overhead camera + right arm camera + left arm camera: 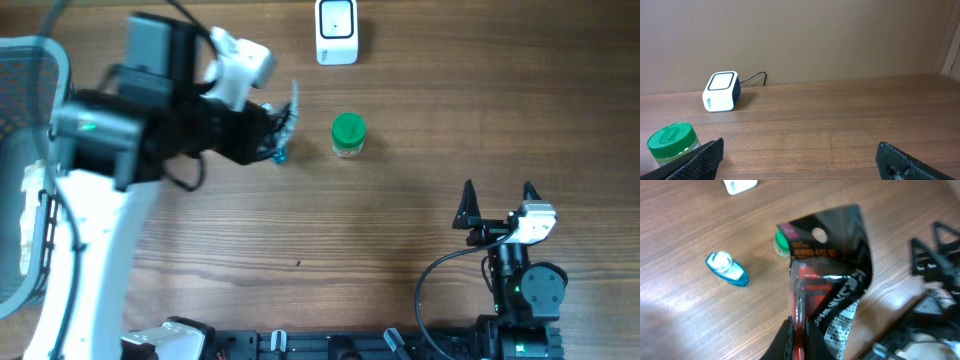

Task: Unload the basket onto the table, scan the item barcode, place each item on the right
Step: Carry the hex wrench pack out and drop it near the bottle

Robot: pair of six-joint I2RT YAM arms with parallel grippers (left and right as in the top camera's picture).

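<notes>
Brown wood-grain table (pixel 420 80) throughout, with a plain tan wall behind in the right wrist view. At the far edge, a white scanner (pixel 337 30) with its cable running off behind it. Nearer the middle, a green-lidded jar (pixel 348 135); just beside the left gripper (pixel 272 128), a small blue bottle (pixel 279 155) lying on the wood.

Pinched low down between the left gripper's tightly closed fingers (pixel 790 339): a glossy black-and-red packet (pixel 832 270), held up off the table, hang-hole uppermost, its film bent and twisted. Near the pinch, a white printed patch (pixel 841 324), probably the barcode, though too blurred to read.

Parked at the front right, well apart from everything: the right gripper (pixel 497 195), fingers spread wide, holding nothing.

Looks like the carrying step, with pick-up done and the scan not yet made, and the packet well short of the scanner. Next calls for swinging the packet over to the scanner and turning the wrist so the white patch faces its window, apparently on the upper face. Calls too for a steady hold, given shiny, curled film likely to glare or hide the bars
</notes>
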